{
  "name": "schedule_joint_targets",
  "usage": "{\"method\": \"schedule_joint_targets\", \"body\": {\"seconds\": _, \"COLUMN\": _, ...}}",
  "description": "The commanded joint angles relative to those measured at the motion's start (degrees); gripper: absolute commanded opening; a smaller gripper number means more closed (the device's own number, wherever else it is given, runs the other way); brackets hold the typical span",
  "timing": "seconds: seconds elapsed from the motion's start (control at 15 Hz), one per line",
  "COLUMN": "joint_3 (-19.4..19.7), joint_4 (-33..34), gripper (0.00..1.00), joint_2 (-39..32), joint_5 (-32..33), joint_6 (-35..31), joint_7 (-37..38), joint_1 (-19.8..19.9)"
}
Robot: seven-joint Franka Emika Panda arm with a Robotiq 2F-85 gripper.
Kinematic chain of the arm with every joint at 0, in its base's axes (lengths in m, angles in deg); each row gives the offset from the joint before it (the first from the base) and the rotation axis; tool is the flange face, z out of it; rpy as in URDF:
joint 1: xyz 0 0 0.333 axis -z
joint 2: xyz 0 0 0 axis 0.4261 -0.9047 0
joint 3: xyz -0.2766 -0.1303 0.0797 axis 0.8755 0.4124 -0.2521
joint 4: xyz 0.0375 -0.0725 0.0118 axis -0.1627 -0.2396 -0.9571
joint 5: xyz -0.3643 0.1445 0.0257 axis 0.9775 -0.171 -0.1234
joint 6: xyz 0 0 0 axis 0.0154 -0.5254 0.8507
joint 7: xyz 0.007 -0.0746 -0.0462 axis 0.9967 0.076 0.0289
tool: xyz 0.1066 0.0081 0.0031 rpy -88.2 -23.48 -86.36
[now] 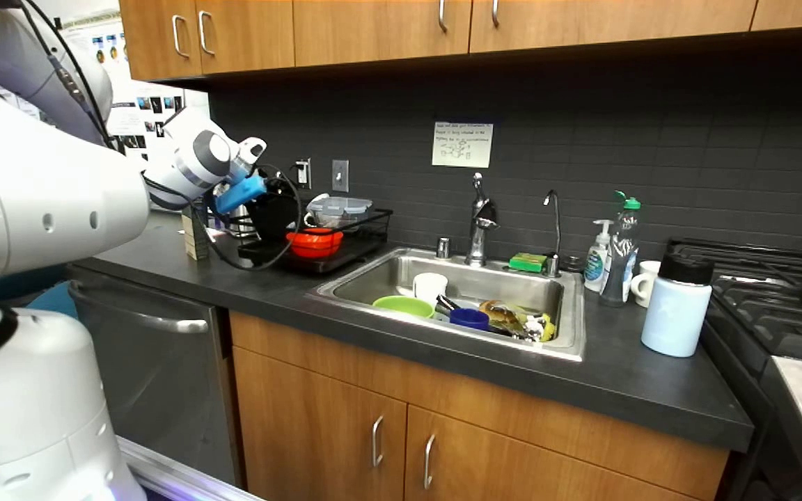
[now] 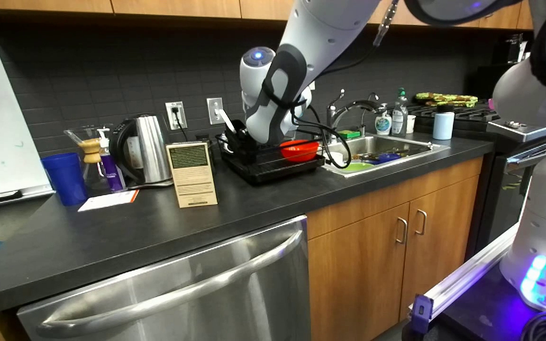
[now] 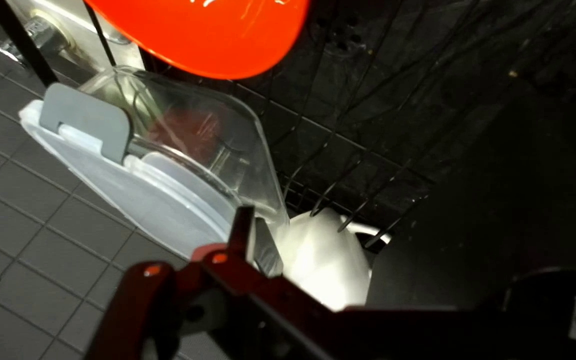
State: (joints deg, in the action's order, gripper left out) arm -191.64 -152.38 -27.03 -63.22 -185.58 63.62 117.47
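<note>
Although impossible to tell whether clenched, find in the wrist view the hand [image 3: 255, 242] with tips left of the white cup [image 3: 322, 257].

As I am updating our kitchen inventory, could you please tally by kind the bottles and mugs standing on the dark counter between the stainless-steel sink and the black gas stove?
Bottles: 3 (labelled bottle with white pump, tall clear plastic bottle with green cap, wide light-blue bottle with black lid)
Mugs: 1 (white mug with handle)
Total: 4
</note>
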Motion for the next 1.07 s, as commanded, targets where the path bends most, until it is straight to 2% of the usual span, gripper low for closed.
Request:
{"method": "schedule_joint_targets", "body": {"seconds": 0.0, "joint_3": 0.04, "joint_4": -4.2, "gripper": 1.0, "joint_2": -2.4, "joint_5": 2.59, "joint_6": -2.59, "joint_7": -0.81, "joint_1": 0.38}}
{"method": "schedule_joint_targets", "body": {"seconds": 0.07, "joint_3": 0.15, "joint_4": -4.52, "gripper": 1.0, "joint_2": -2.49, "joint_5": 2.6, "joint_6": -3.1, "joint_7": -0.68, "joint_1": 0.33}}
{"method": "schedule_joint_targets", "body": {"seconds": 0.13, "joint_3": -0.08, "joint_4": -1.07, "gripper": 1.0, "joint_2": -0.66, "joint_5": 1.94, "joint_6": -1.93, "joint_7": 1.56, "joint_1": 0.02}}
{"method": "schedule_joint_targets", "body": {"seconds": 0.6, "joint_3": -0.07, "joint_4": -1.96, "gripper": 1.0, "joint_2": -1.21, "joint_5": 2.01, "joint_6": -2.65, "joint_7": 1.59, "joint_1": -0.1}}
{"method": "schedule_joint_targets", "body": {"seconds": 1.0, "joint_3": 4.57, "joint_4": -3.63, "gripper": 1.0, "joint_2": -0.42, "joint_5": 1.44, "joint_6": -4.45, "joint_7": 5.06, "joint_1": -4.9}}
